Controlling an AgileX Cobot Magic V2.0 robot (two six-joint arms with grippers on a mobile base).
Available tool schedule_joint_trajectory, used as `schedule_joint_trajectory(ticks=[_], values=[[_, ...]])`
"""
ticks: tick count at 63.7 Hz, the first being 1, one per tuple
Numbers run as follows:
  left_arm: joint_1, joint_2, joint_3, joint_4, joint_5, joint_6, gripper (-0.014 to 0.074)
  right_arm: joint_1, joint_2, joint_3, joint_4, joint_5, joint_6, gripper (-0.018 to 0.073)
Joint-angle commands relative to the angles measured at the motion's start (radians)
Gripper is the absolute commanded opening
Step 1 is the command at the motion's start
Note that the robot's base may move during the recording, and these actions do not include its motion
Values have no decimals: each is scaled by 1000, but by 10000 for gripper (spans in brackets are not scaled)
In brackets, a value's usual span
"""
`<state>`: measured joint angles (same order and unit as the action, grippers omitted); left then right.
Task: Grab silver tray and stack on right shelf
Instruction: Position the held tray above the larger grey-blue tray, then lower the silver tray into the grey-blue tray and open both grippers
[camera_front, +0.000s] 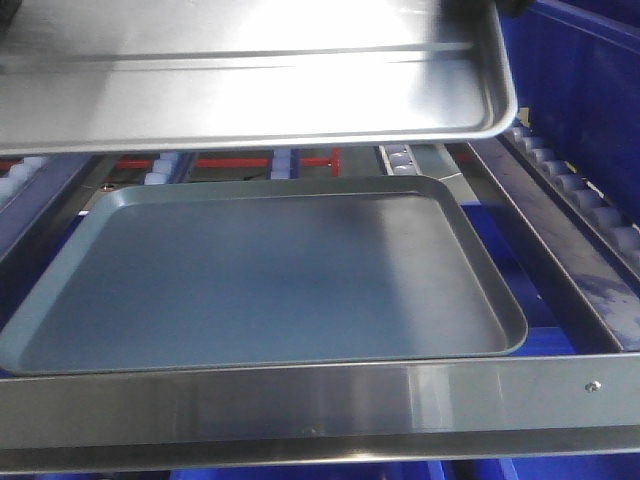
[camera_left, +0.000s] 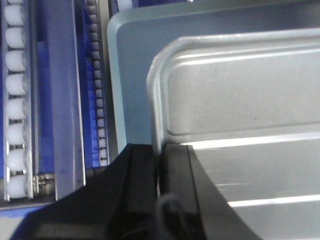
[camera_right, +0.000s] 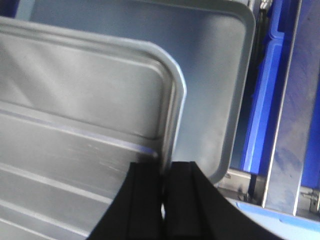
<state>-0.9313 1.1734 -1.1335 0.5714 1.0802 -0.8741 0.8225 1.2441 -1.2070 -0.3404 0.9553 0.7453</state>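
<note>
Bright overhead light, blown-out glare on the silver tray. Wrist views soft, black fingers blurred. Front view slightly hazy.

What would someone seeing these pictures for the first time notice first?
The silver tray fills the top of the front view, held in the air above a dull grey tray that lies on the shelf. In the wrist views, the left pincer and right pincer each clamp its rim, one on either side.
</note>
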Motion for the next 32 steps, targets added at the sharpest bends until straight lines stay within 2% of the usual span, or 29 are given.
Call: schedule_joint_trajectory(ticks=[1, 9, 17, 24, 32], values=[[-8, -18, -35, 65, -41, 35, -93, -3, -28, -44, -63, -103, -32, 57], [12, -7, -59, 69, -99, 35, -93, -29, -25, -63, -63, -108, -88, 57], [74, 51, -122, 49, -105, 45, -93, -95, 5, -97, -59, -90, -98, 57], [129, 127, -176, 5, -132, 117, -93, -154, 63, -140, -8, -69, -165, 57], [192, 219, -209, -40, -167, 121, -93, -209, 150, -174, 55, -68, -231, 57]])
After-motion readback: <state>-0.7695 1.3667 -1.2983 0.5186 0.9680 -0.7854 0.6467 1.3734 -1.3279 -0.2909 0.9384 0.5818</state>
